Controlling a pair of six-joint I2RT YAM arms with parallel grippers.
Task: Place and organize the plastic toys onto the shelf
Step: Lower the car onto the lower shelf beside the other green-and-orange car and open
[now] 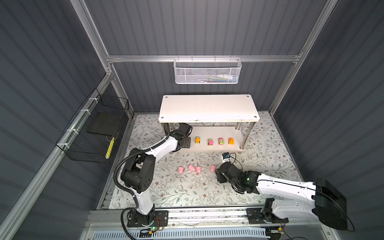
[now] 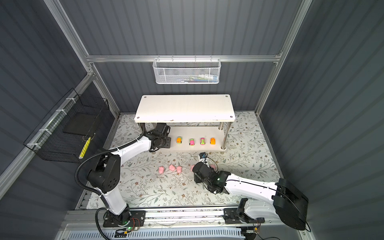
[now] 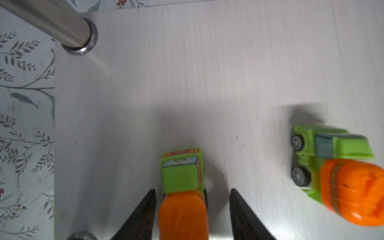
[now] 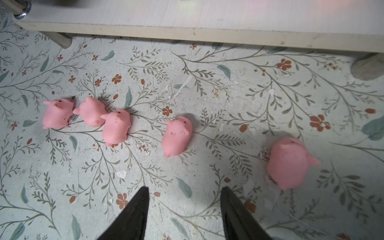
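Reaching into the shelf (image 1: pixel 207 108), the left gripper (image 3: pixel 192 189) stands jaws apart astride a green-orange car (image 3: pixel 179 180) on the lower board, four more cars (image 1: pixel 210 142) lined alongside. The right gripper (image 4: pixel 185 188), jaws apart and empty, hangs low near five pink pigs (image 4: pixel 176 136) on the floral mat (image 4: pixel 270 93). The white mesh basket (image 1: pixel 207 72) holds things too blurred to tell.

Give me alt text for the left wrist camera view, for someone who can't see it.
The left gripper stands open around a green and orange toy car on the white shelf board. A second green and orange car stands apart on the same board; a shiny metal leg and the floral mat show at its edge.
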